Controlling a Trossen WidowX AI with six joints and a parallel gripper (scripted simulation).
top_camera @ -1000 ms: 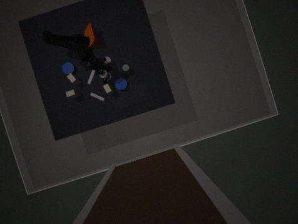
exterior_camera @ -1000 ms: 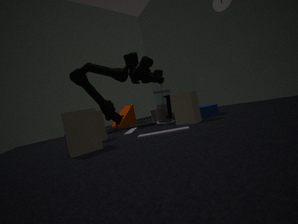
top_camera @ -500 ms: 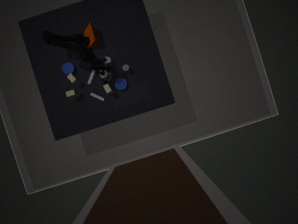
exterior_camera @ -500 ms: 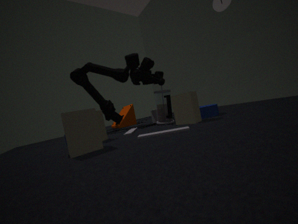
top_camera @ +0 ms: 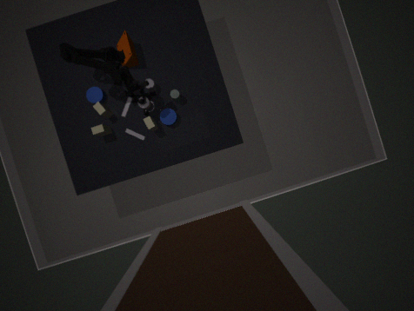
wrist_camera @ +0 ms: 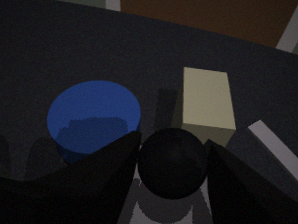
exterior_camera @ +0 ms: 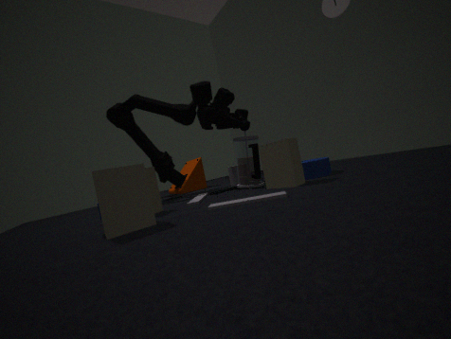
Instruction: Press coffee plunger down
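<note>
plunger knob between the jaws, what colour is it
Black, or very dark; the plunger knob shows best in the wrist view.

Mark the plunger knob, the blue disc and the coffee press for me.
plunger knob [wrist_camera: 173,163], wrist view, centre of the dark ball.
blue disc [wrist_camera: 93,117], wrist view, middle of its top face.
coffee press [exterior_camera: 244,163], exterior view, glass wall.
</note>
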